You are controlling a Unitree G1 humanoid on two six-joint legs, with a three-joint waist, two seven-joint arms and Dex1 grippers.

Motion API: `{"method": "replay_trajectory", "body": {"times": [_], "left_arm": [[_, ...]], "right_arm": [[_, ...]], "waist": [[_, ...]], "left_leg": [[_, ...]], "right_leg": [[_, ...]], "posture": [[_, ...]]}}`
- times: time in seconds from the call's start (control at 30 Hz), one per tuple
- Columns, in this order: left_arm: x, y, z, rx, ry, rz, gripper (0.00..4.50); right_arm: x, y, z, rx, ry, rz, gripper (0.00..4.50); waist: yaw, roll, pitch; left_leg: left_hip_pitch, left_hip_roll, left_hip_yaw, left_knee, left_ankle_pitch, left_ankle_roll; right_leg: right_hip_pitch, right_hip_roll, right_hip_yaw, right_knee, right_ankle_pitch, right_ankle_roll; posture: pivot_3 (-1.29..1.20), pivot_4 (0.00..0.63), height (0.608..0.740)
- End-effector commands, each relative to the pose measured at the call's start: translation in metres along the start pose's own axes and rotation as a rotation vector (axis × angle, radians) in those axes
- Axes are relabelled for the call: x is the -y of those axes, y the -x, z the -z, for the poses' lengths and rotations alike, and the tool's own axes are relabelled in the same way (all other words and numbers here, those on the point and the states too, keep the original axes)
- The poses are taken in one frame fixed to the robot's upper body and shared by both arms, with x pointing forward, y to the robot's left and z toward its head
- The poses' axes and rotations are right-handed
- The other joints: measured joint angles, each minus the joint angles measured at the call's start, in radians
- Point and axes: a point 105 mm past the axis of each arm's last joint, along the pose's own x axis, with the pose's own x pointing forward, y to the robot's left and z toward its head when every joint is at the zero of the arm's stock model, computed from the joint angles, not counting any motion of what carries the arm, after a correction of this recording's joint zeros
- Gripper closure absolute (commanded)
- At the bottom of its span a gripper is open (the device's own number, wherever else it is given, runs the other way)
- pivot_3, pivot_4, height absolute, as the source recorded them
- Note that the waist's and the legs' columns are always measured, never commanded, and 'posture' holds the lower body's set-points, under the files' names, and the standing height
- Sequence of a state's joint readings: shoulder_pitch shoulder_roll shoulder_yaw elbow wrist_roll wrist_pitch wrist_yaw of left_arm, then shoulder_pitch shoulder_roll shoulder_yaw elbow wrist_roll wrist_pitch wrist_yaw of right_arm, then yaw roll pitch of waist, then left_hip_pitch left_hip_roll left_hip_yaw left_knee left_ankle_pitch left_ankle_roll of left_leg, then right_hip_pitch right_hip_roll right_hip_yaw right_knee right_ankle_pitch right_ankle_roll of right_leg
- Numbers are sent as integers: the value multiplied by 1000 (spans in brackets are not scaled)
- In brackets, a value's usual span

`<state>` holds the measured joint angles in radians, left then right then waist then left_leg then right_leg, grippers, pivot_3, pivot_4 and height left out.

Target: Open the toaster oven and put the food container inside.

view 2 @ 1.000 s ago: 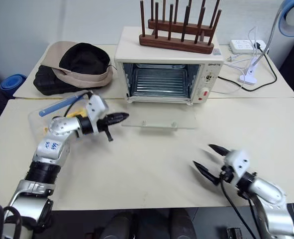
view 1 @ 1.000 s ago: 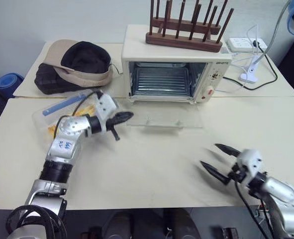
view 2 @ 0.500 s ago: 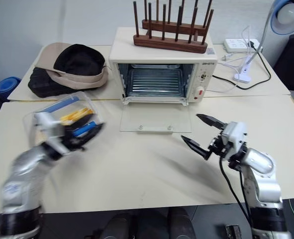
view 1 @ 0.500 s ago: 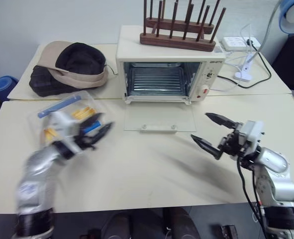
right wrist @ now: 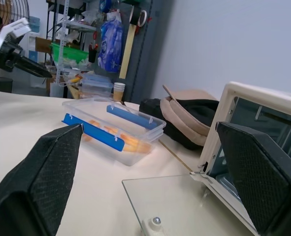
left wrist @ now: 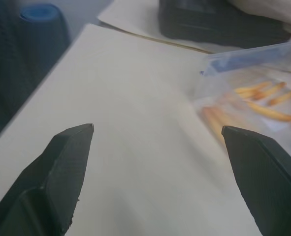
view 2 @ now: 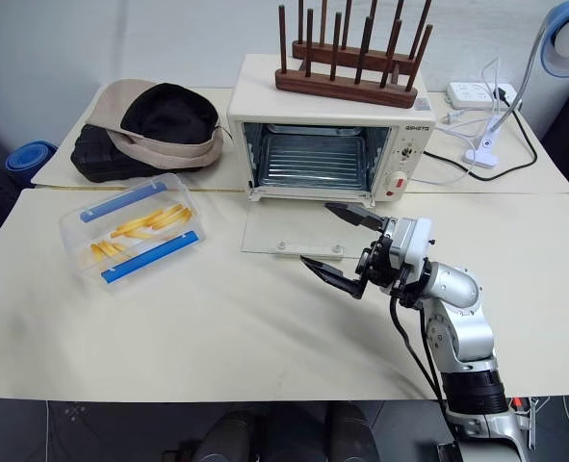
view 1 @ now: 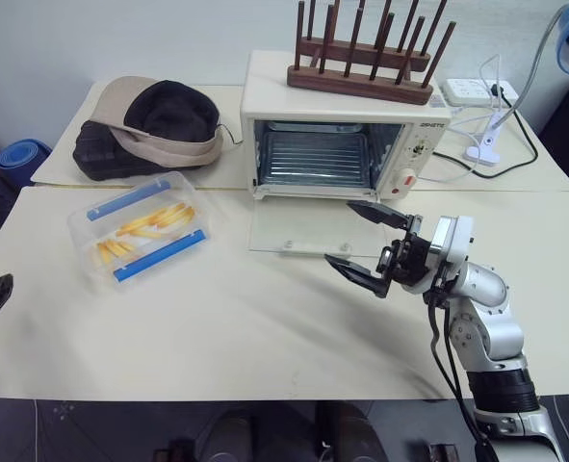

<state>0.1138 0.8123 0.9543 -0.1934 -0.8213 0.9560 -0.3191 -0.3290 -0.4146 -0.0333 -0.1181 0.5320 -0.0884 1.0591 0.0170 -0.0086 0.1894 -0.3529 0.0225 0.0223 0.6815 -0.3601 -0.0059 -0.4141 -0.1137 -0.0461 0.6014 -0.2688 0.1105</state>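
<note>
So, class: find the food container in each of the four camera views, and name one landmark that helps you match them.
Left eye view: food container, table's left, left of the toaster oven.
Right eye view: same spot.
Left wrist view: clipped by the frame's edge.
Right wrist view: centre, beyond the open glass door.
Shared landmark: dark cap behind the container.

Wooden peg rack (view 1: 365,60) on an appliance top; cap (view 1: 164,120) on a dark bag (view 1: 101,159); power strip (view 1: 470,90), white cables and desk lamp (view 1: 563,38) at the table's (view 1: 217,327) far right corner.

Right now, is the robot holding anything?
No, nothing. Both the left gripper and right gripper are open, and the food container sits alone on the table.
</note>
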Motion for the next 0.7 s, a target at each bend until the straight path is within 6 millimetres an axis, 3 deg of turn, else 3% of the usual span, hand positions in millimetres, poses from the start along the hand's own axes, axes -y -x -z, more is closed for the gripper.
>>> {"method": "replay_trajectory", "body": {"times": [0.03, 0.13, 0.3, 0.47, 0.7], "left_arm": [[10, -18, -2, -159, 0, -32, 79], [27, -36, -7, -215, 48, 22, 79], [27, -59, 2, -359, -19, -46, 79], [27, -71, 5, -401, -94, -70, 1164], [32, -77, -16, -333, -71, -55, 3353]], "right_arm": [[0, 0, -6, 9, 26, -7, 0], [-1, 5, -3, -9, 22, -1, 0], [-7, 10, 0, -22, 16, 19, 0], [-7, 14, 2, -39, 29, 54, 0], [-3, 22, 5, -73, 49, 103, 0]], "waist": [[-7, 0, 0], [-21, 1, 0], [-45, 0, 0], [-49, -1, 0], [-43, -3, 1]], "left_leg": [[0, 0, 0, -1, 1, -2], [0, 0, 0, -2, 4, -7], [-1, -4, 8, -3, 4, -7], [-2, -4, 20, -3, 3, -7], [-2, -5, 19, -1, 3, -6]], "right_leg": [[-1, 0, -1, 0, 0, 0], [-1, 2, -3, 5, 0, 0], [-6, 6, -6, 7, 0, 0], [-14, 4, -6, 12, 0, 0], [-14, 2, -6, 14, 0, 0]], "posture": [[0, 150, 740], [0, 150, 740], [0, 150, 740], [0, 150, 740], [0, 150, 740]]}}
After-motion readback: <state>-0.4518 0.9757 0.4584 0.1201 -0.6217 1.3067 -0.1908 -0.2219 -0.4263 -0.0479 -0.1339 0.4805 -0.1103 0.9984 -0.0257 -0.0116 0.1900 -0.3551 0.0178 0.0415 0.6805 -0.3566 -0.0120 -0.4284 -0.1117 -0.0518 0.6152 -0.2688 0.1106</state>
